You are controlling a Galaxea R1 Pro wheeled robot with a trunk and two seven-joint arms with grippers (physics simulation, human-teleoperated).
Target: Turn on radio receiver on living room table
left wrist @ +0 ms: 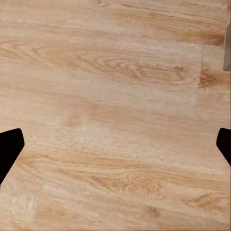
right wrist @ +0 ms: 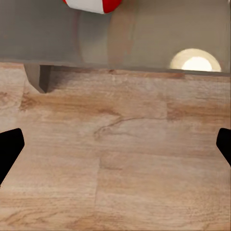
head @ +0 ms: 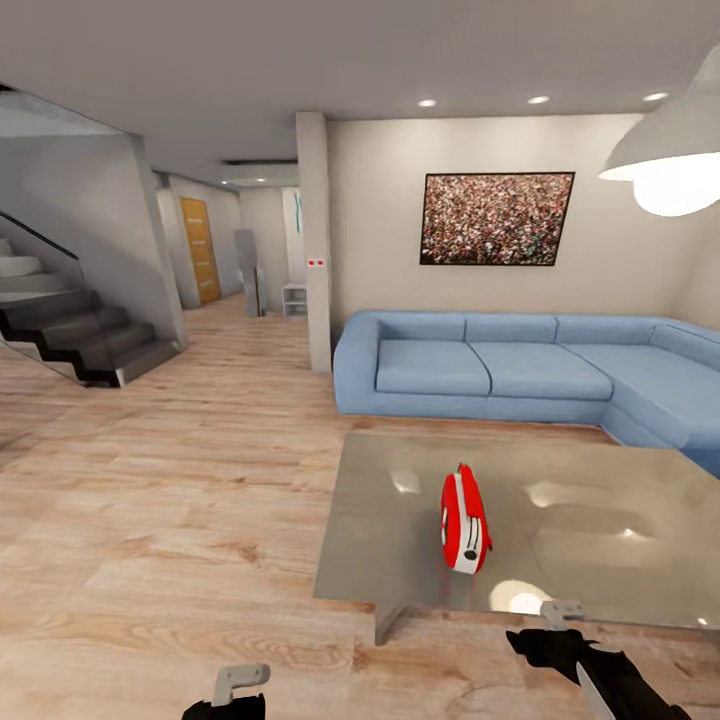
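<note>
Radio receiver [head: 465, 520], bright red with white side, is stood upright on the glossy grey worktop [head: 600, 540]. Left hand [left wrist: 115, 144] and right hand [right wrist: 115, 144] are spread wide, empty, above wood plank floor [head: 150, 520].

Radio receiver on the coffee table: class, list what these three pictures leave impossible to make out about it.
- Head view: the radio receiver stands almost edge-on, so its broad face shows only at a slant, its details unclear.
- Right wrist view: just its lower part shows; the frame edge cuts off the rest.
- Head view: the right gripper is partly cut by the frame; its jaws' spread is unclear.
</note>
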